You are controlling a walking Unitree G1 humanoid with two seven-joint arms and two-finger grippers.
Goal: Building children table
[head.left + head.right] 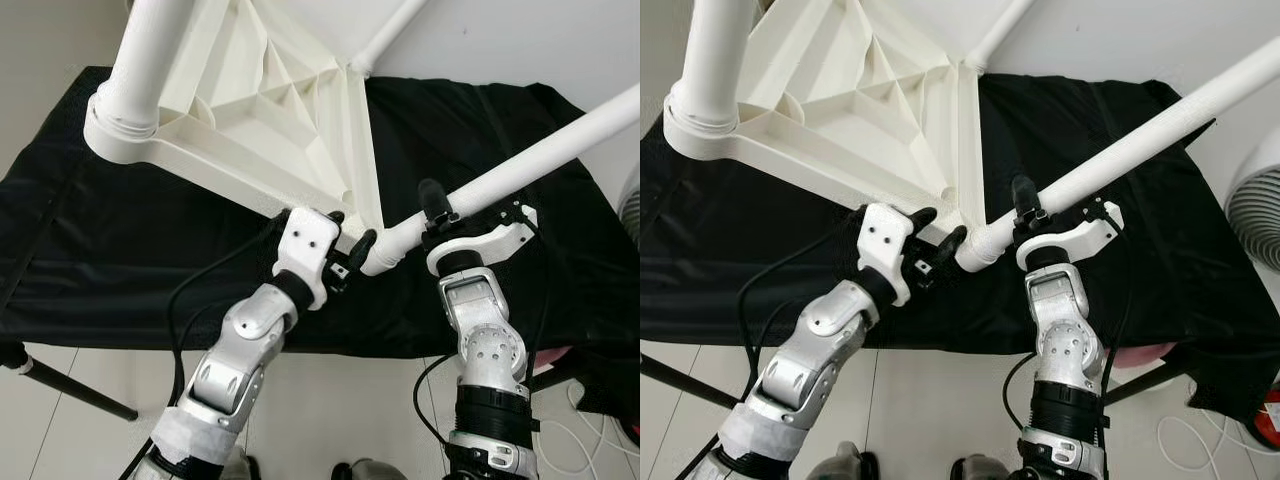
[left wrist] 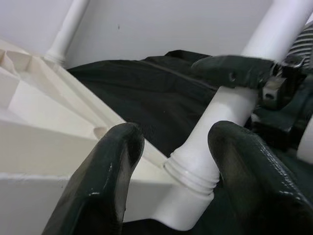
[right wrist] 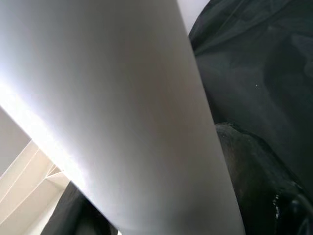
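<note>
An upturned white plastic tabletop is tilted up above a black cloth-covered table. One white leg stands in its left corner socket and another leg in the far corner. A third white leg slants up to the right, its threaded end at the near corner socket. My right gripper is shut on this leg a little above that end; one finger presses against it. My left gripper is open, its fingers straddling the near corner and the leg's end.
The table's front edge runs just below both wrists, with pale floor beneath. A white fan stands at the right, beside a red object and white cables on the floor. A black stand leg crosses the floor at lower left.
</note>
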